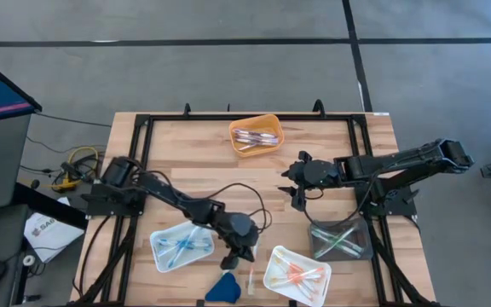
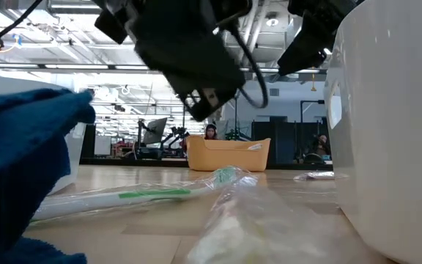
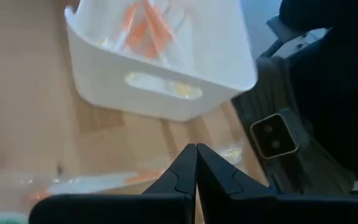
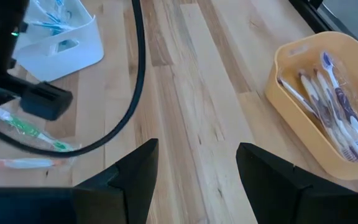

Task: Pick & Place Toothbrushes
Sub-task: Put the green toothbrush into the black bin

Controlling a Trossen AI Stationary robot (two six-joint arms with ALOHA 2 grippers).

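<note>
Left tool [image 3: 196, 163], fingers closed and empty, hangs above loose wrapped toothbrushes [image 3: 98, 182] on the bench [image 1: 194, 153] beside the white tray [image 3: 166, 74], apparently approaching a pick, which requires opening and descending; right tool [image 4: 197, 163] waits open mid-bench.

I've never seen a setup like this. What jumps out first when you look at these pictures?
Four small trays of colour-sorted toothbrushes ring the wooden table: orange at the far edge, white ones with blue and orange brushes near the front, a dark one at right. The left gripper, shut, hangs over loose wrapped toothbrushes on the table by a blue wedge. The right gripper waits open mid-table.
</note>
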